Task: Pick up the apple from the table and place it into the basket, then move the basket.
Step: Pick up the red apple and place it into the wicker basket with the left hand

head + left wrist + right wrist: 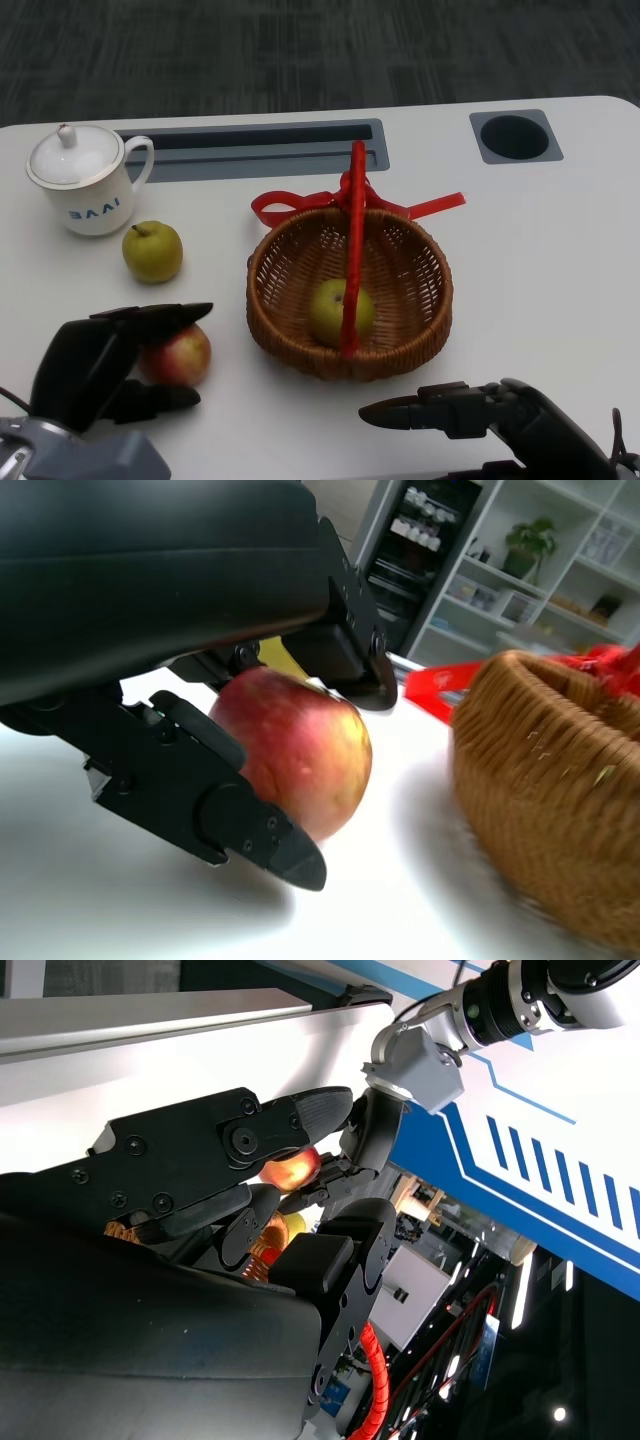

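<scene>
The left hand point(105, 365), lower left, seems clamped on the apple point(178, 355); firm the grip, then lift clear over the basket point(290, 340) rim.

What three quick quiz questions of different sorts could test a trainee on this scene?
1. True or false: the basket holds no fruit.
2. Which fruit does the left hand have its fingers around? A) red apple B) green fruit by the mug C) fruit in the basket
3. Fill in: the right hand holds ____.

Key: 1 false; 2 A; 3 nothing.
</scene>
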{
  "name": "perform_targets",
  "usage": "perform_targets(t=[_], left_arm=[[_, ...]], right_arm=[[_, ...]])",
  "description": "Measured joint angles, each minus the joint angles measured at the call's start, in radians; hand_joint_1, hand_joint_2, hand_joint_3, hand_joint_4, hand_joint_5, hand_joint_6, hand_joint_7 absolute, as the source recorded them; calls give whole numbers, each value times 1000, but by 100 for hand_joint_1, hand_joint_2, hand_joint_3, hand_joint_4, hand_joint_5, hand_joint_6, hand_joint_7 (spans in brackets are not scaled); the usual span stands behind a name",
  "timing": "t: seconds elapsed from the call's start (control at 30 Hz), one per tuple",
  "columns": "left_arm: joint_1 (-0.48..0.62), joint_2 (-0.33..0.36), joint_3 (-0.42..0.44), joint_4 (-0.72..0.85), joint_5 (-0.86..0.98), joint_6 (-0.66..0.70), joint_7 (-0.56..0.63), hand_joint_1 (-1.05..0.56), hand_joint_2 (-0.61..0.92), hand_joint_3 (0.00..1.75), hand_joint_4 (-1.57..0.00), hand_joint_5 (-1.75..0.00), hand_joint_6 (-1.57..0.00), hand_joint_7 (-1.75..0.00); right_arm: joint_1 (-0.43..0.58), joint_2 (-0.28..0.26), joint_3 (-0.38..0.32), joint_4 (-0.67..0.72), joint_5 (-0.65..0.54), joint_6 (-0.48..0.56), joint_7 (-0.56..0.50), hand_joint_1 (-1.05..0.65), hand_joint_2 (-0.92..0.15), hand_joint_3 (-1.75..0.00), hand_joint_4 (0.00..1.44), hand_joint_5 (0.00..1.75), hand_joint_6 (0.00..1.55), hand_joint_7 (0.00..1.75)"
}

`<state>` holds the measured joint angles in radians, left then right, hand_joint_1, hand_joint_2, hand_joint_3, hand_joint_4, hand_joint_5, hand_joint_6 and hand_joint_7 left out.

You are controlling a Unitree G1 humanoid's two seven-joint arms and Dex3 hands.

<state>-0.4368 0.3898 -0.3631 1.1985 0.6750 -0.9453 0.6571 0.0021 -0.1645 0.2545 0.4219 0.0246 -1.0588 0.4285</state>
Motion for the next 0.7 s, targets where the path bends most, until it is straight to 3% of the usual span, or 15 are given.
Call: perform_targets(t=[0.47, 0.7], left_arm=[[78, 43, 67, -131, -76, -61, -38, -7, 78, 0, -122, -4, -114, -2], [107, 46, 106, -222, -38, -116, 85, -12, 76, 0, -125, -3, -116, -1]], right_arm=[[-5, 1, -1, 13, 5, -1, 3, -51, -92, 0, 85, 0, 79, 0], [-14, 1, -2, 36, 5, -6, 4, -52, -92, -1, 85, 0, 79, 0]])
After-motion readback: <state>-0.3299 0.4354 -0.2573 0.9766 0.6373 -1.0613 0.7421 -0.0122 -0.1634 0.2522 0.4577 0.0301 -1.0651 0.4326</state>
